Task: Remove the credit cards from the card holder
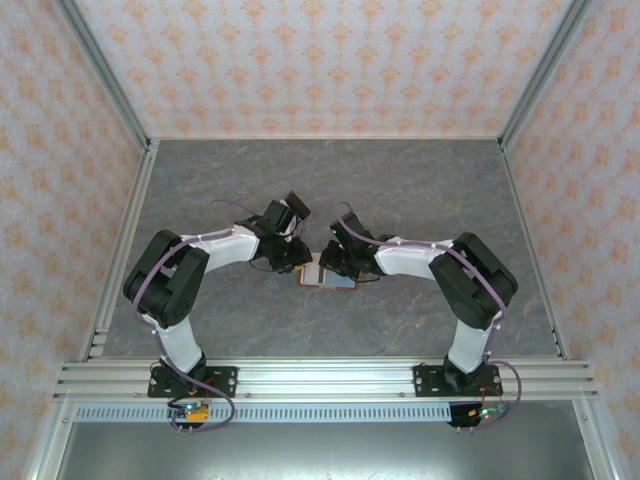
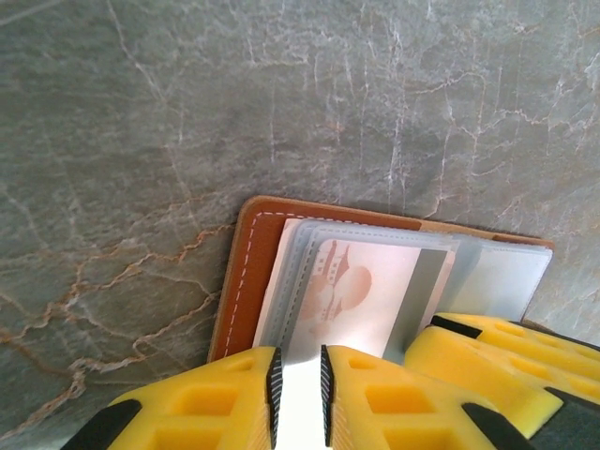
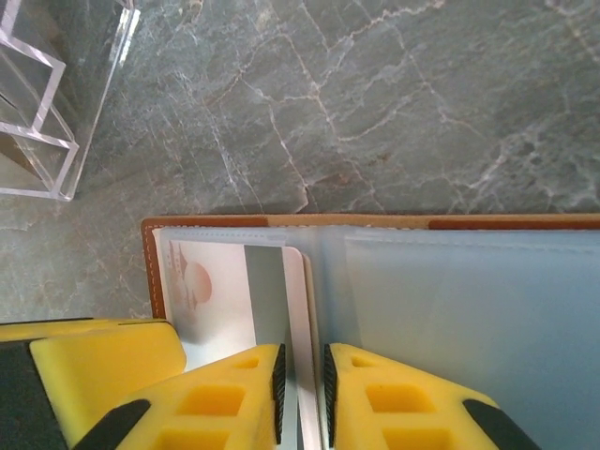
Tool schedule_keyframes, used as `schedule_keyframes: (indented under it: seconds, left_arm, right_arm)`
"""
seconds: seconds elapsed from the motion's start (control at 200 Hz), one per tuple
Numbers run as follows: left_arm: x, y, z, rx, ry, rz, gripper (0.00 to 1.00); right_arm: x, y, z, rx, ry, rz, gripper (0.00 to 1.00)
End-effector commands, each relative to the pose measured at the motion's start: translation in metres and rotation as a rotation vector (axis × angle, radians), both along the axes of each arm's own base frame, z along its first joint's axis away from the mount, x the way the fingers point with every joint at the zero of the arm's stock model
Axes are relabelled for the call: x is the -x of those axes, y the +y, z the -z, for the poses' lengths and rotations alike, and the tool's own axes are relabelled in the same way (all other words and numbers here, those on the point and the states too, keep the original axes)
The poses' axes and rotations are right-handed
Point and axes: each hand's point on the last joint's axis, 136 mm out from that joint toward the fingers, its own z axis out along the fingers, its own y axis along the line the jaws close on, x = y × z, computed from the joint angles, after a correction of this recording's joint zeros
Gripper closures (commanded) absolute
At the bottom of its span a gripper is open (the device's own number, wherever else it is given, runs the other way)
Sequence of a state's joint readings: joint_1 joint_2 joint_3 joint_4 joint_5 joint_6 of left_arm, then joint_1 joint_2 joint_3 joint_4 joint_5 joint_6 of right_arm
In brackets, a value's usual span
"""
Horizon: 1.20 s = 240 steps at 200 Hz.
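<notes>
one card holder (image 2: 246, 281) lies open mid-table, between the arms. one card (image 2: 361, 295) seen, in its clear sleeve, not yet out; extraction barely begun. left gripper (image 2: 298, 386) nearly closed, closing on that card's near edge. right gripper (image 3: 302, 386) nearly closed on a sleeve edge (image 3: 298, 309); cannot tell if a card is inside.

My yellow left gripper (image 2: 297, 398); reddish-brown card holder (image 2: 246, 272), white stitching, pale blue-grey sleeves; grey marbled table (image 1: 400, 190).
</notes>
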<state>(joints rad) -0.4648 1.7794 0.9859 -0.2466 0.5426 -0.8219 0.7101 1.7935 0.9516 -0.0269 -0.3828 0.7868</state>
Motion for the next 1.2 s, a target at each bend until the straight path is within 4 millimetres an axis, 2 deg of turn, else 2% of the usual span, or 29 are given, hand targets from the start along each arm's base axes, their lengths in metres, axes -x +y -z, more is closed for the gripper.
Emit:
schedule_keyframes:
  seconds: [0.0, 0.235, 0.465, 0.691, 0.936, 1.196]
  left_arm:
    - [0.008, 0.005, 0.015, -0.022, 0.035, -0.012, 0.79]
    - [0.013, 0.010, 0.023, -0.042, 0.051, -0.019, 0.80]
    - [0.014, 0.014, 0.026, -0.061, 0.051, -0.025, 0.83]
    - [0.015, 0.015, 0.028, -0.066, 0.054, -0.028, 0.84]
    - [0.017, 0.017, 0.030, -0.073, 0.058, -0.028, 0.85]
    - [0.017, 0.017, 0.031, -0.077, 0.061, -0.028, 0.86]
  right_arm:
    - [-0.002, 0.011, -0.010, -0.088, -0.030, -0.024, 0.80]
    - [-0.001, 0.014, -0.031, -0.155, -0.108, -0.047, 0.82]
    - [0.002, 0.009, -0.040, -0.167, -0.147, -0.051, 0.82]
    - [0.003, 0.006, -0.031, -0.143, -0.121, -0.032, 0.83]
    - [0.004, -0.014, -0.009, -0.022, -0.067, 0.030, 0.85]
    - [0.007, -0.006, -0.003, -0.045, -0.031, 0.004, 0.85]
